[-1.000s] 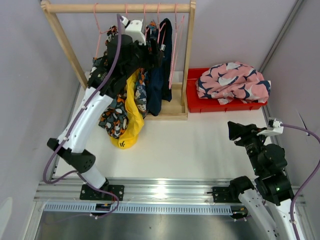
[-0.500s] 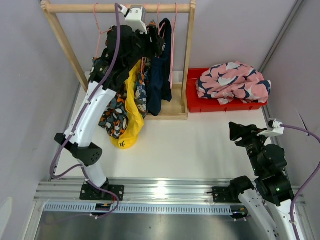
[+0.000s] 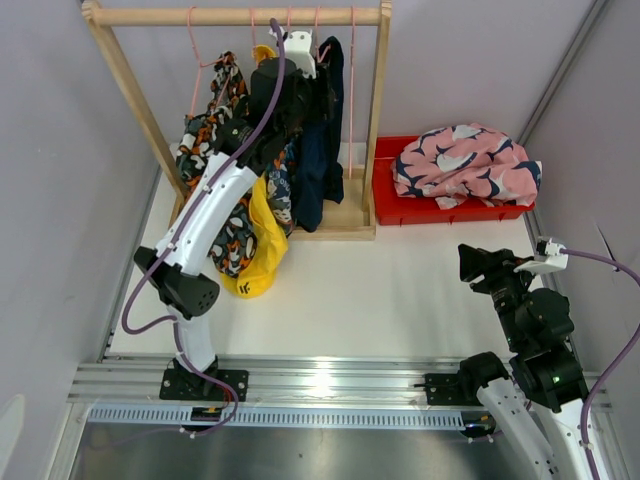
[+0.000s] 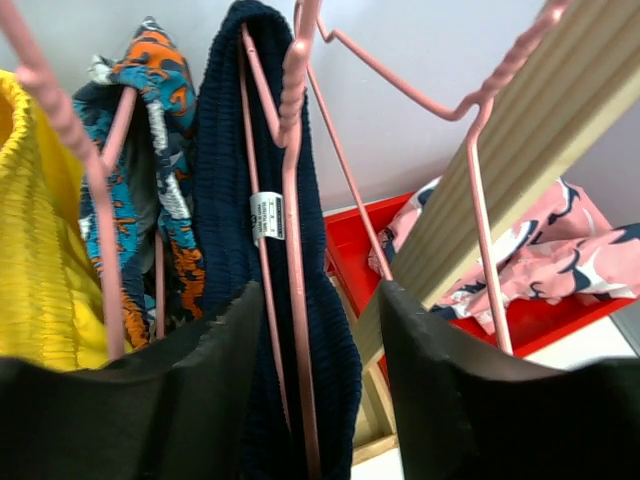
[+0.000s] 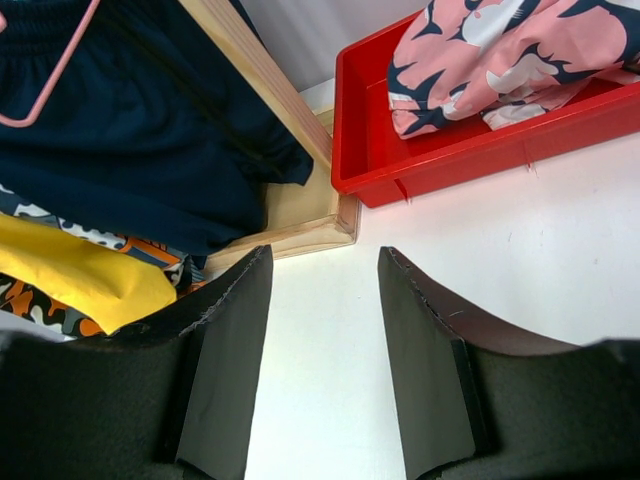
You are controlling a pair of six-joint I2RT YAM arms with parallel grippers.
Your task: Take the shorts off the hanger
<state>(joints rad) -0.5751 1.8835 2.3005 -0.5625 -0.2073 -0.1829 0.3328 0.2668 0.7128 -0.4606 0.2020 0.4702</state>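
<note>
Pink wire hangers (image 4: 293,200) hang on a wooden rack (image 3: 235,16). On them are camouflage shorts (image 3: 215,130), yellow shorts (image 3: 262,230), blue-orange print shorts (image 4: 150,120) and navy shorts (image 4: 230,200). My left gripper (image 4: 320,330) is raised to the rail (image 3: 318,88) and open. The navy shorts and their hanger wire stand between its jaws. The pink shorts (image 3: 460,160) lie heaped in a red bin (image 3: 400,205). My right gripper (image 5: 325,330) is open and empty high over the white table, at the right in the top view (image 3: 472,262).
The rack's wooden base (image 5: 300,215) and right post (image 4: 520,170) stand between the hanging shorts and the red bin (image 5: 450,150). Grey walls close the back and both sides. A metal rail (image 3: 320,380) runs along the near edge.
My left arm has swung a little right along the rack, by the navy pair. The right arm has not moved.
</note>
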